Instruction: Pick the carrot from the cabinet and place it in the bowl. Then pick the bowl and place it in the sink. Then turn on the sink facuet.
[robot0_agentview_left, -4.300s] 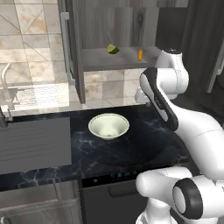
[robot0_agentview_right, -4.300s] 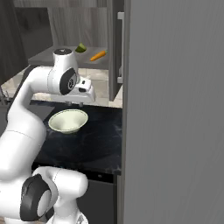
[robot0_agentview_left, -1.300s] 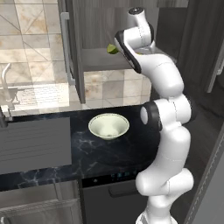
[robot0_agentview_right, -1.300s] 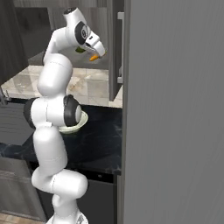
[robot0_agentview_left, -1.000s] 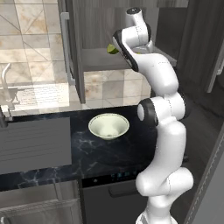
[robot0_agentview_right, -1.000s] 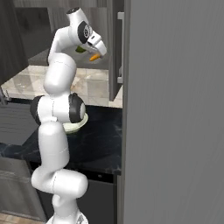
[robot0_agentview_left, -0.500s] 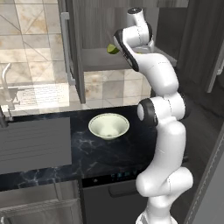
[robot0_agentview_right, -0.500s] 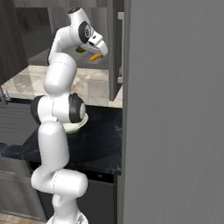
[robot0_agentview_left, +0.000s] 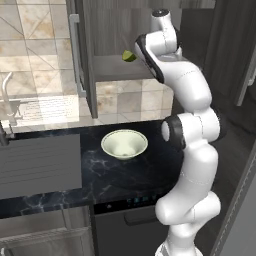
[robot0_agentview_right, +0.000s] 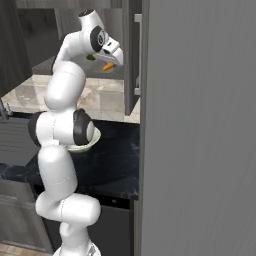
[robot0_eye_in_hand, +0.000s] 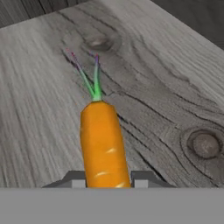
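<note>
Gripper (robot0_eye_in_hand: 105, 178) is at the carrot (robot0_eye_in_hand: 103, 142): in the hand view you've got a finger tip on each side of the carrot's thick body, close against it. Looks clamped on it, but I can't tell for sure whether the tips are actually pressing or whether the carrot is off the board. Green stem end points away from the hand.

The carrot lies over the wood-grain shelf board (robot0_eye_in_hand: 175, 92) of the cabinet (robot0_agentview_left: 87, 60). From the right base view you can see the carrot (robot0_agentview_right: 107, 66) just beside the hand, up at shelf height, with the green fruit (robot0_agentview_left: 129, 55) near it on the same shelf.

The bowl (robot0_agentview_left: 124, 144) sits upright on the dark counter (robot0_agentview_left: 120, 175), well below the shelf, nothing in it. The sink (robot0_agentview_left: 35, 162) is to its left, with the faucet (robot0_agentview_left: 6, 97) behind the basin, both untouched as far as you can see.

Progress, my read: you're in step one, at the grasp. Left to do: lift the carrot out, drop it in the bowl, move the bowl to the sink, turn on the faucet.
</note>
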